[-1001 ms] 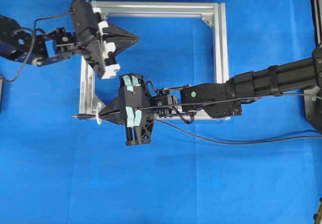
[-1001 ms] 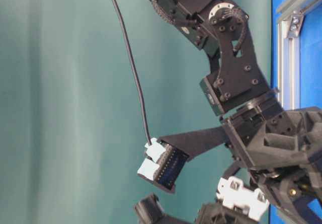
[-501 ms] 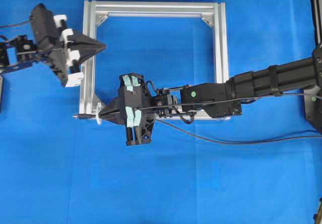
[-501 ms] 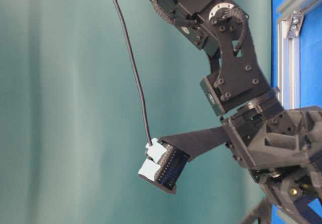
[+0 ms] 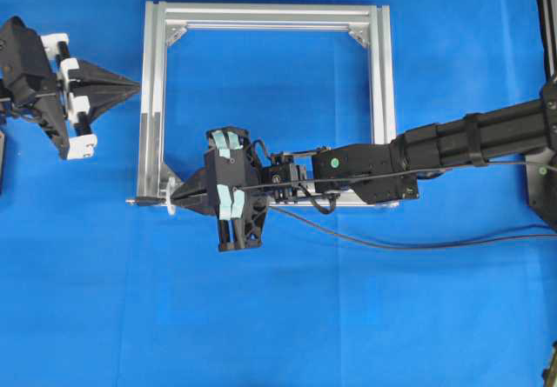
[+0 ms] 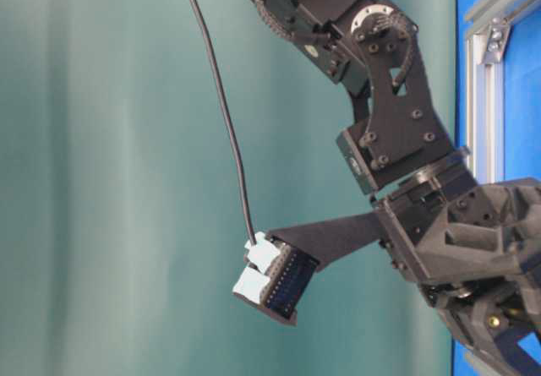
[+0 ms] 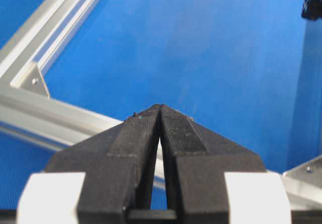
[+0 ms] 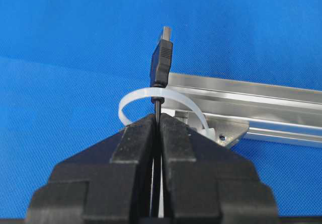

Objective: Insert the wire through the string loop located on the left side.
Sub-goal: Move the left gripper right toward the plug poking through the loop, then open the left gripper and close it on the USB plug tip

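Since half a second ago, the left gripper [image 5: 130, 89] has slid farther left, and we now see it off the frame [image 5: 377, 74], out over the blue cloth [image 5: 348, 317], with its tip just beside the frame's left bar. From above, we see the right gripper [image 5: 177, 199] in the same place as before, at the frame's near left corner, with the wire [image 5: 418, 244] trailing off to the right across the cloth. The silver plug tip [image 5: 132, 202] pokes out just past the corner there, and the loop [image 5: 170, 205] is only a tiny white speck, too small for us to read. The right wrist view tells us much more: the right gripper [image 8: 157, 117] has its jaws pressed on the thin wire [image 8: 158, 105], just behind the black plug. The loop [image 8: 166, 99] curves around the wire right at the jaw tips, so the plug [image 8: 162, 58] is already through it and sticks out on the far side. We also see the frame bar [image 8: 261, 103] running off to the right behind the loop. The left wrist view shows the left gripper [image 7: 160, 108] with its jaws pressed together and nothing between them, and a frame bar [image 7: 60, 110] crossing under them. The table-level view shows the black arm joints [image 6: 397, 131] and a thick arm cable [image 6: 220, 106] hanging in the air, with a bit of frame [image 6: 486, 46] at the edge.
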### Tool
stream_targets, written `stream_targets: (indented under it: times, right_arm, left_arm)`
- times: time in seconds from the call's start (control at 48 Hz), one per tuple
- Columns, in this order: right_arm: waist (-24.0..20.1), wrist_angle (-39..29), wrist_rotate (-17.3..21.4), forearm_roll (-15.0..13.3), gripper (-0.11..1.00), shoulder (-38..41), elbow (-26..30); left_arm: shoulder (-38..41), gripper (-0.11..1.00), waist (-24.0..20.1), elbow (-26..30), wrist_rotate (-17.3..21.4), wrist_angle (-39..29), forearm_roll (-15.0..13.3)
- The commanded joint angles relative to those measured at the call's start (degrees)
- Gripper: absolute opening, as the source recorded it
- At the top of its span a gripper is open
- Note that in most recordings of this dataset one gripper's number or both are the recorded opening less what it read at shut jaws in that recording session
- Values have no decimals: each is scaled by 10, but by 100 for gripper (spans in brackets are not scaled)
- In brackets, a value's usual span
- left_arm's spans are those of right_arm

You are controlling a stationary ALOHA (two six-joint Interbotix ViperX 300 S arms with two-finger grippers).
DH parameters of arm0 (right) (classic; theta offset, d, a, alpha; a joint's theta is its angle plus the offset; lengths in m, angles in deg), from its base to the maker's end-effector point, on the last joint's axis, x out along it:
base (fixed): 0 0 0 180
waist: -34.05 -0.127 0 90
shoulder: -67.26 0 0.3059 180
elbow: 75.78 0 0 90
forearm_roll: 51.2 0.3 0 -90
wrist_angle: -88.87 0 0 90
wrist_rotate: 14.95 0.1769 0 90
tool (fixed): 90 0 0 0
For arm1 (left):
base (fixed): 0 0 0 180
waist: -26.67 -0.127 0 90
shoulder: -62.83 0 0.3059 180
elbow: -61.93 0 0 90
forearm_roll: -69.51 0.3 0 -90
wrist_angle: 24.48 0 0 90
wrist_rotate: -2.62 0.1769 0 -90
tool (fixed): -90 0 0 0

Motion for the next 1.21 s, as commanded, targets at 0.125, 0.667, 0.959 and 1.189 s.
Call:
stream_targets:
  times: [0.125, 0.667, 0.959, 1.189]
  right_arm:
    - [2, 2, -1, -1, 0, -11, 10]
    - [1, 4, -1, -1, 0, -11, 10]
    - [2, 4, -1, -1, 0, -11, 10]
    - [2, 4, -1, -1, 0, -11, 10]
  left_arm:
    - [-16, 0, 48, -3, -4, 1, 4]
    - [-19, 0, 272, 6, -14, 1, 5]
    - [-16, 0, 272, 11, -13, -17, 5]
    - [-16, 7, 272, 12, -15, -18, 5]
